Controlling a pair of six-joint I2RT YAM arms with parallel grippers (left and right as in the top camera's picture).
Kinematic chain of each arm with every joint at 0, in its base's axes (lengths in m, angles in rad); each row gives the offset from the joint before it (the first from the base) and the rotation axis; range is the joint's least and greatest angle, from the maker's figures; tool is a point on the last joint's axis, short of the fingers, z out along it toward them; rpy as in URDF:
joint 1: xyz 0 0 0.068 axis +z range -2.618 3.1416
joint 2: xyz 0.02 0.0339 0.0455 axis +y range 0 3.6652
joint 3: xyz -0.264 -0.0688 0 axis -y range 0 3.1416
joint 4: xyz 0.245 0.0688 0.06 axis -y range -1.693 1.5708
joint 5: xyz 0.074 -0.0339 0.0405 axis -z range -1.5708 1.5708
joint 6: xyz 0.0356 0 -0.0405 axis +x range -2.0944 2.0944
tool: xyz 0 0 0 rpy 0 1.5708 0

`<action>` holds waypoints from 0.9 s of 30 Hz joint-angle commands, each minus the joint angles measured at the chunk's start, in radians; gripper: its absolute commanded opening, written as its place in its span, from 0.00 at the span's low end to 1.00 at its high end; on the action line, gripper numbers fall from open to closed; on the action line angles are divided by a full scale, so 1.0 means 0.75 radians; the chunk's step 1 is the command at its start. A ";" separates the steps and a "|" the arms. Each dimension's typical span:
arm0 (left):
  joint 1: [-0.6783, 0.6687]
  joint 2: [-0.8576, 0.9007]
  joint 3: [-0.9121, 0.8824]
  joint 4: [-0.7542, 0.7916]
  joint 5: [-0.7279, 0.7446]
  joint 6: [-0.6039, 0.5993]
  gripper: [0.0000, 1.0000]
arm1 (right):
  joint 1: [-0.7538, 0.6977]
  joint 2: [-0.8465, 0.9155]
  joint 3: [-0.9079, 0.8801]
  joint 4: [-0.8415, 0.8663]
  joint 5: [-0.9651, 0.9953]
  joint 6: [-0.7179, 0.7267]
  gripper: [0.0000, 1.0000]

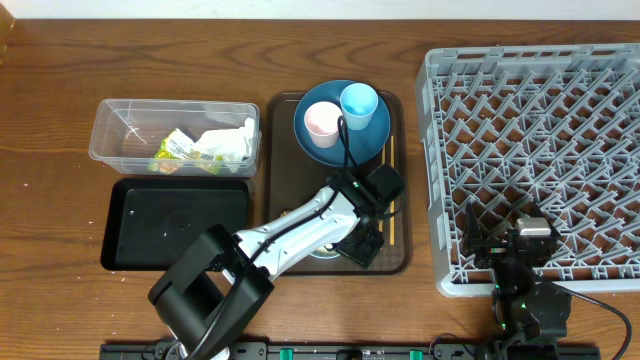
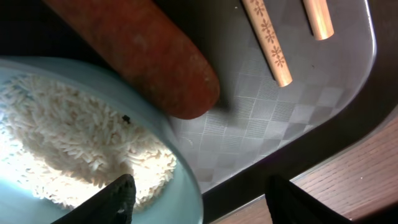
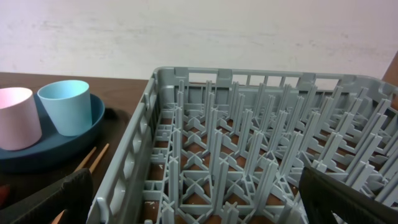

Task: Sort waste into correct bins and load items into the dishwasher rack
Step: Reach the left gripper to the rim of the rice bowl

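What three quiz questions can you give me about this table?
1. True or false: the white-pink cup and the light-blue cup stand on the dark-blue plate.
2. What is in the light-blue bowl? A rice; B soup; C grapes.
3. Fill the gap: the crumpled wrappers lie in the clear ____.
Key: 1 true; 2 A; 3 tub.

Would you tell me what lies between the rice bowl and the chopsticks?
An orange carrot-like piece, seen in the left wrist view between the light-blue bowl and the chopsticks.
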State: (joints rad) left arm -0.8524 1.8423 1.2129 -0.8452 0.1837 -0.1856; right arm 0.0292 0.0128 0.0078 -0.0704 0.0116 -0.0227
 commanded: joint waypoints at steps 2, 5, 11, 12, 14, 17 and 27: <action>0.014 -0.001 0.008 -0.007 0.021 0.018 0.62 | -0.010 -0.005 -0.003 -0.005 -0.006 -0.011 0.99; 0.016 0.024 0.008 -0.001 0.025 0.018 0.61 | -0.010 -0.005 -0.003 -0.005 -0.006 -0.011 0.99; 0.036 0.045 0.013 -0.001 0.047 0.020 0.60 | -0.010 -0.005 -0.003 -0.005 -0.006 -0.011 0.99; 0.044 0.045 0.013 -0.001 0.054 0.023 0.58 | -0.010 -0.005 -0.003 -0.005 -0.006 -0.011 0.99; 0.057 0.048 0.013 0.003 0.060 0.023 0.56 | -0.010 -0.005 -0.003 -0.005 -0.006 -0.011 0.99; 0.075 0.065 0.013 0.004 0.086 0.023 0.53 | -0.010 -0.005 -0.003 -0.005 -0.006 -0.011 0.99; 0.165 0.113 0.016 0.003 0.209 0.047 0.46 | -0.010 -0.005 -0.003 -0.005 -0.006 -0.011 0.99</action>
State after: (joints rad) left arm -0.7517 1.9171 1.2129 -0.8379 0.3038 -0.1741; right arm 0.0292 0.0128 0.0078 -0.0704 0.0116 -0.0227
